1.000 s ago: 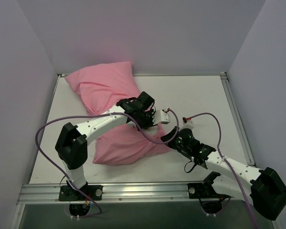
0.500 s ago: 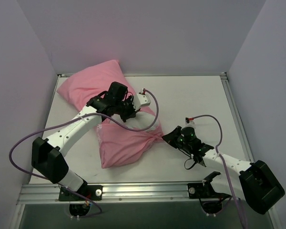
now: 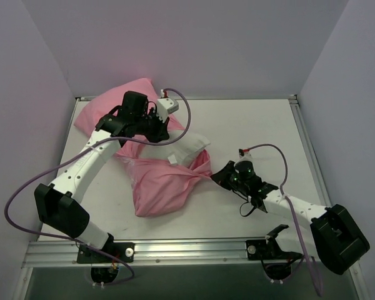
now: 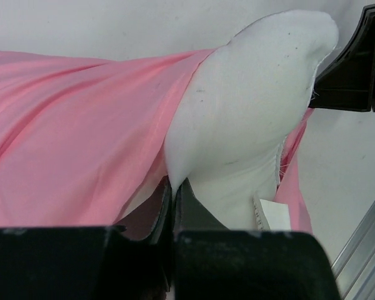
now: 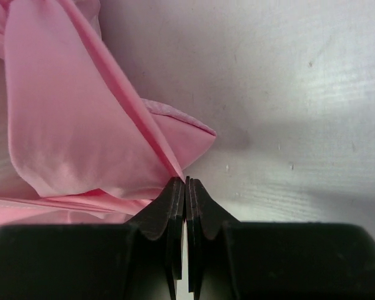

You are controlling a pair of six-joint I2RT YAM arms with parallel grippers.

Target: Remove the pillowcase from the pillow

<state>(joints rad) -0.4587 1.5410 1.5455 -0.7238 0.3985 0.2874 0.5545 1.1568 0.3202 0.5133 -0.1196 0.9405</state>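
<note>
1. Roughly at the middle-left of the table point(image 3: 256, 125), the pillowcase point(image 3: 159, 190) lies in a rumpled pink heap. More pink bulges toward the far left corner, under the left arm.
2. One corner of the pillow point(image 3: 190, 145) sticks out of the pink cloth, bare and white, pointing to the right. The rest of it is hidden inside the cover.
3. A small white tag point(image 3: 173, 160) hangs at the pillow's edge, close to where the white meets the pink (the left wrist view shows it low on the right of the white bulge).
4. The left gripper point(image 4: 173, 187) has its jaws pressed together on the pillow. They nip the white cloth right at the line where the edge of the pink cover lies against it.
5. The right gripper point(image 5: 185, 187) sits low over the table, to the right of the heap. Its jaws are pressed together on a thin fold of the pillowcase.
6. From that pinch the pink cloth runs in a tight ridge up and to the left in the right wrist view. A small pink corner lies flat on the bare table just beside it.
7. Seen from above, the two grippers are apart, and the white corner lies between them.
</note>
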